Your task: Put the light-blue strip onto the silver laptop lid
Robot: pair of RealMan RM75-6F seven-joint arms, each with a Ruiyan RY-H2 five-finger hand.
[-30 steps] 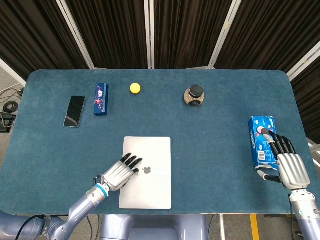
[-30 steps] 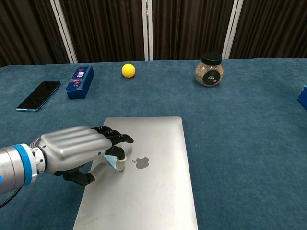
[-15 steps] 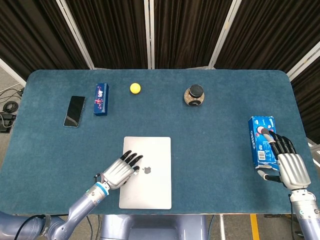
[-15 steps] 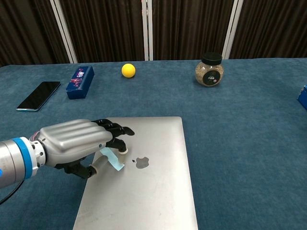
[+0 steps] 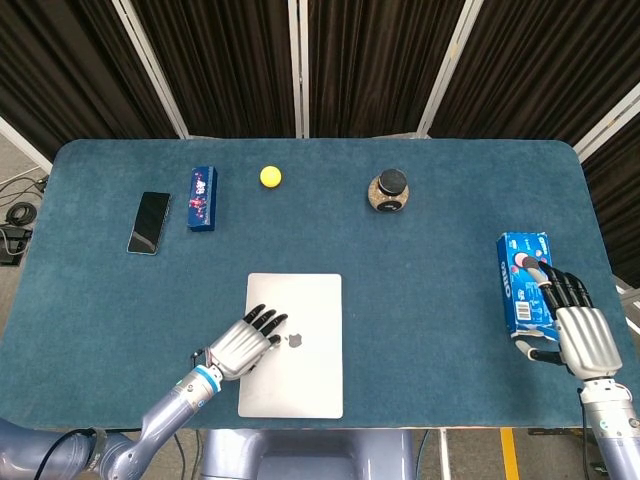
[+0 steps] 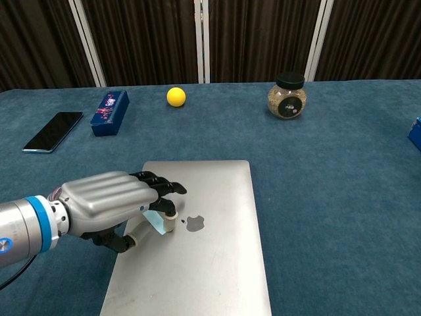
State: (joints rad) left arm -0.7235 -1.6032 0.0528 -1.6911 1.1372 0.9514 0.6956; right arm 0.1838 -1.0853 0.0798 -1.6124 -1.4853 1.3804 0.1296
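The silver laptop [image 5: 305, 370] lies closed near the table's front edge, its lid [image 6: 210, 263] facing up. My left hand [image 5: 240, 348] hovers over the lid's left half. In the chest view this left hand [image 6: 105, 201] pinches the light-blue strip [image 6: 156, 222] between thumb and a finger, and the strip's lower end touches the lid beside the logo. The head view hides the strip under the hand. My right hand [image 5: 580, 335] lies at the far right with fingers stretched along a blue cookie box [image 5: 520, 280], holding nothing.
Along the back stand a black phone [image 5: 149, 222], a dark-blue box [image 5: 202, 197], a yellow ball [image 5: 270, 176] and a black-lidded jar [image 5: 388, 191]. The chest view shows only the cookie box's corner [image 6: 416, 131] at its right edge.
The left hand has moved slightly over the lid, and the strip has stayed against it. The right hand has not moved.
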